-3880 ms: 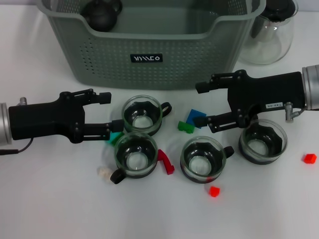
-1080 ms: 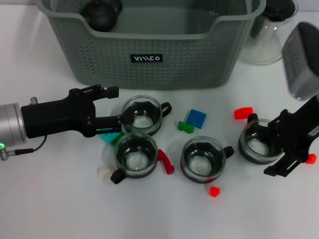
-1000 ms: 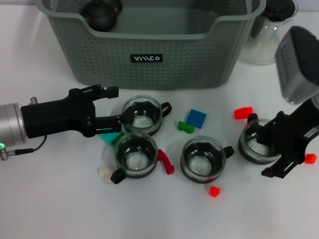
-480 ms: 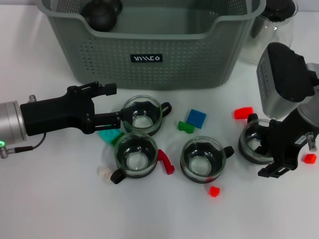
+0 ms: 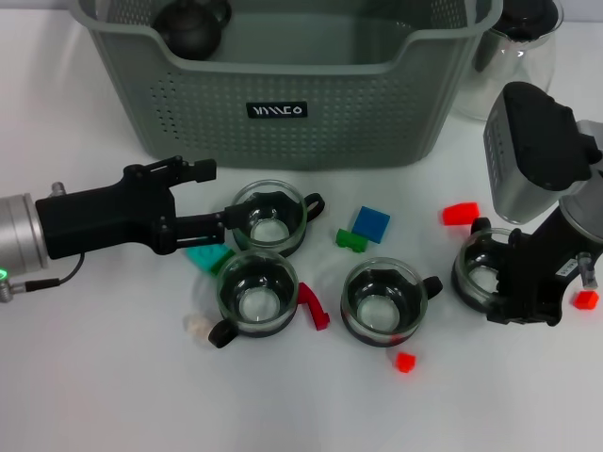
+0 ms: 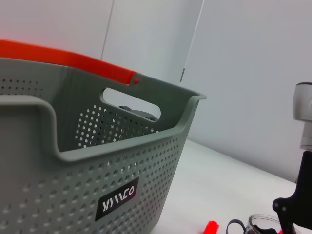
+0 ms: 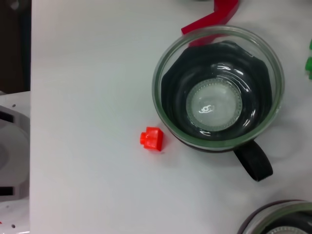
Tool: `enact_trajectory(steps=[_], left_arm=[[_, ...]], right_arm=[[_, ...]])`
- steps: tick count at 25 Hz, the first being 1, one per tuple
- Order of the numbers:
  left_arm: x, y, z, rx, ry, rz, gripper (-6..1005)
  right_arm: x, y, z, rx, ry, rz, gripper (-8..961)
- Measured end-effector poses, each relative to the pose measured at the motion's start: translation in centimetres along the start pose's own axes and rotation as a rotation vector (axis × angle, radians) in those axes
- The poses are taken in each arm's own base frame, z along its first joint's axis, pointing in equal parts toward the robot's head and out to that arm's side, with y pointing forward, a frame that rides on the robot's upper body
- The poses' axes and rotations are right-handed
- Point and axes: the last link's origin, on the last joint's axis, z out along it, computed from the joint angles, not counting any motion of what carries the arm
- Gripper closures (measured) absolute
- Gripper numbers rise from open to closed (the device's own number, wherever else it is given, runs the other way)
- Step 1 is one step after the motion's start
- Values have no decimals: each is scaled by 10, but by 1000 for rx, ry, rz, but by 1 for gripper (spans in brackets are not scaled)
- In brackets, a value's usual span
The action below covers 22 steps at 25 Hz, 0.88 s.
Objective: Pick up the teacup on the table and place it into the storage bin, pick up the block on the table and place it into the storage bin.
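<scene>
Teacups all sit on the tabletop (image 5: 113, 395) before the storage bin (image 5: 283, 113); your left pincer (image 5: 219, 200) is spread wide above the tabletop, right pincer (image 5: 513, 282) I can't tell.

Grey-green bin (image 5: 283, 104), dotted with perforations, carries a black label (image 5: 277, 110) with white logo. Cups (image 5: 268, 218) are clear glass over black. Blocks: blue (image 5: 371, 223), green (image 5: 351, 240), red (image 5: 461, 213) on white counter (image 5: 113, 377).
</scene>
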Motion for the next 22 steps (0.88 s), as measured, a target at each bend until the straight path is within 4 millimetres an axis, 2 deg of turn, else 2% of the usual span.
enact_trajectory(steps=[5, 9, 17, 22], left_arm=[[-1, 0, -1, 3, -1, 1, 140], [-1, 1, -1, 0, 0, 1, 140], [-1, 2, -1, -5, 4, 0, 140], [-1, 2, -1, -7, 5, 0, 139]], right_arm=[[2, 1, -1, -6, -9, 20, 826], [4, 2, -8, -17, -27, 38, 860], [21, 3, -60, -30, -160, 92, 894], [21, 1, -78, -34, -233, 86, 895]])
